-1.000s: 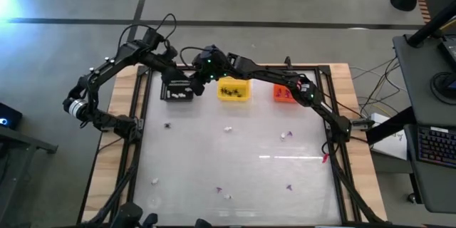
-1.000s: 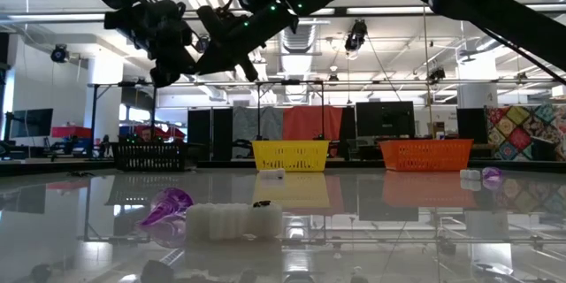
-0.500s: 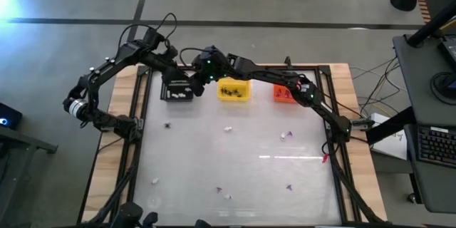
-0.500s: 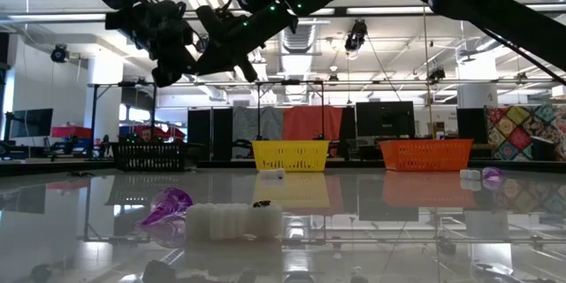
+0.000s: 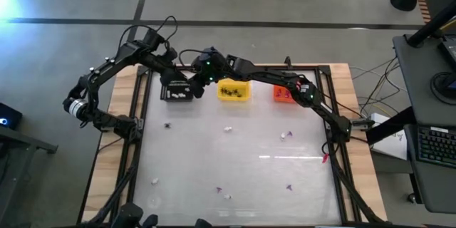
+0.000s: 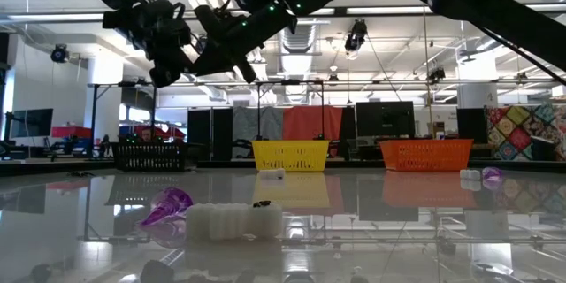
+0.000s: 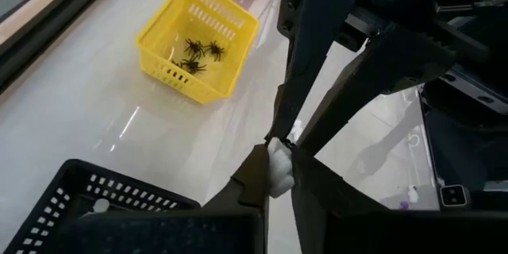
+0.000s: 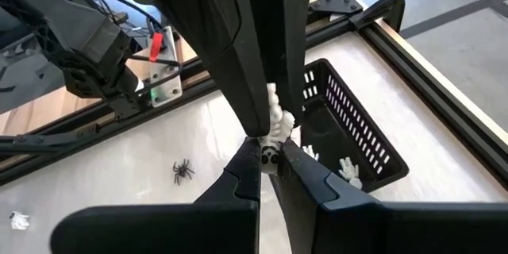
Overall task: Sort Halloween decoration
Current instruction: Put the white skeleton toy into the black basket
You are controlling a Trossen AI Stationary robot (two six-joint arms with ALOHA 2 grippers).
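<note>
- Pinched from two sides at once: white trinket hanging in the air above the tabletop, between the black basket and the yellow basket, with the left fingers closed narrow on its lower end and the right fingers closed narrow on the same piece.
- Likely to tear or snap if either arm pulls away before the other lets go.
- Likely to drop onto the tabletop if both sets of fingers loosen together, with no basket directly underneath so far as the wrist views show.
- Thin hold on a small knobbly shape, so a sideways twist during the hand-off could flick it out.
- Could land in the wrong place: spiders sit in the yellow basket close by, while other white bits lie in the black one.
- Crowded arms here, so a careless retreat could knock the black basket or sweep the loose spider away.
</note>
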